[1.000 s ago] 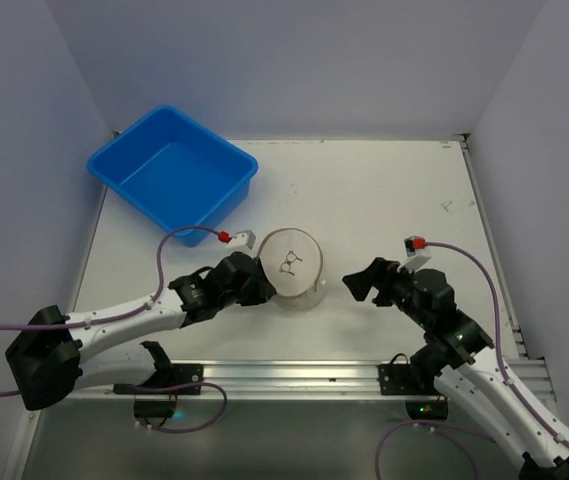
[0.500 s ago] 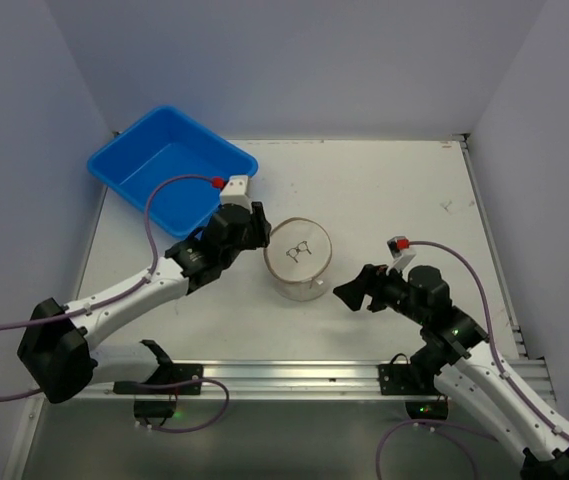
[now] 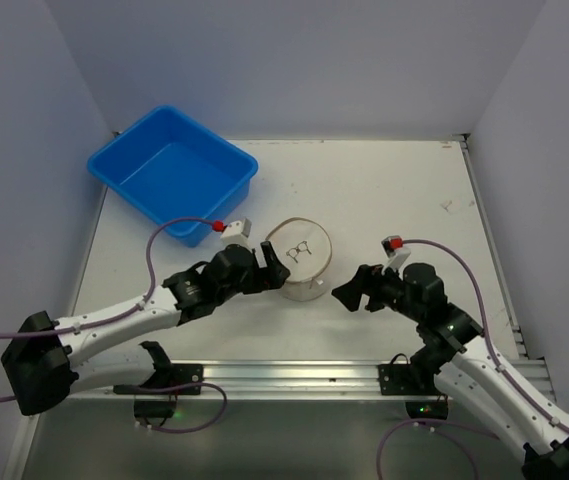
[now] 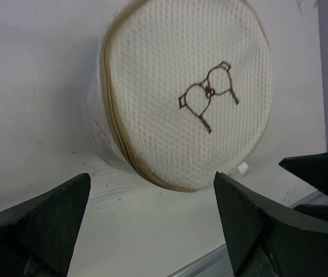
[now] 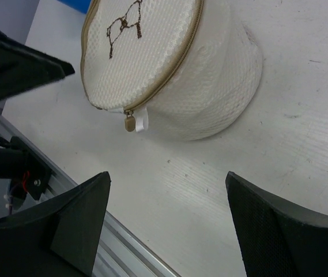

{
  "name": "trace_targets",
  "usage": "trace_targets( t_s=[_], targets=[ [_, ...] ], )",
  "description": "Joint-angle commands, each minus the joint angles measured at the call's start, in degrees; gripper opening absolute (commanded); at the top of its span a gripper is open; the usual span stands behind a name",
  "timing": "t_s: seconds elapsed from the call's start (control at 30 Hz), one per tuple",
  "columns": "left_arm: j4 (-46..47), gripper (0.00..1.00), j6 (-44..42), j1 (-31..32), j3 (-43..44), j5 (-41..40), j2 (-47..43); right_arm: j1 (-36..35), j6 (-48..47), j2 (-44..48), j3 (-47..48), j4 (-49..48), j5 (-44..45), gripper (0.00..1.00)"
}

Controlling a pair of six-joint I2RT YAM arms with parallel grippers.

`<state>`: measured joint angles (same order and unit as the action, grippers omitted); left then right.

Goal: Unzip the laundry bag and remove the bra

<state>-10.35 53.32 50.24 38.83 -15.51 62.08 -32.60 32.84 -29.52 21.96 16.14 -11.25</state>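
Observation:
The laundry bag is a small cream mesh drum with a bra outline on its top face, standing on the white table. Its zipper runs round the rim, and the tan pull with a white tab hangs on the side facing the right arm. My left gripper is open just left of the bag, holding nothing. My right gripper is open a little to the right of the bag, also holding nothing. The bra is hidden.
A blue tub sits at the far left corner of the table. An aluminium rail runs along the near edge between the arm bases. Grey walls close in the left, far and right sides.
My left gripper has opened wide and swung from near the blue tub back down beside the bag's left side. The right gripper has edged slightly toward the bag.

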Motion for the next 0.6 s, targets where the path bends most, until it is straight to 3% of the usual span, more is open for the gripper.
trace_targets(
  t_s=[0.0, 0.27, 0.47, 0.57],
  targets=[
    [5.07, 0.9, 9.25, 3.37, -2.35, 0.65, 2.77, -0.18, -2.16, -1.42, 2.04, -2.34, 0.79, 0.83],
    [11.74, 0.75, 12.42, 3.64, -3.67, -4.7, 7.52, -0.71, -2.52, -2.82, 1.69, -4.01, 0.43, 0.82],
    [15.53, 0.52, 11.72, 3.38, -3.06, -7.25, 8.4, -2.03, -2.69, -4.93, 3.0, -5.15, 2.1, 0.79],
    [17.03, 0.51, 11.72, 2.76, -3.15, -7.34, 8.67, -3.78, -2.61, -6.69, 3.62, -6.29, 3.95, 0.79]
  ],
)
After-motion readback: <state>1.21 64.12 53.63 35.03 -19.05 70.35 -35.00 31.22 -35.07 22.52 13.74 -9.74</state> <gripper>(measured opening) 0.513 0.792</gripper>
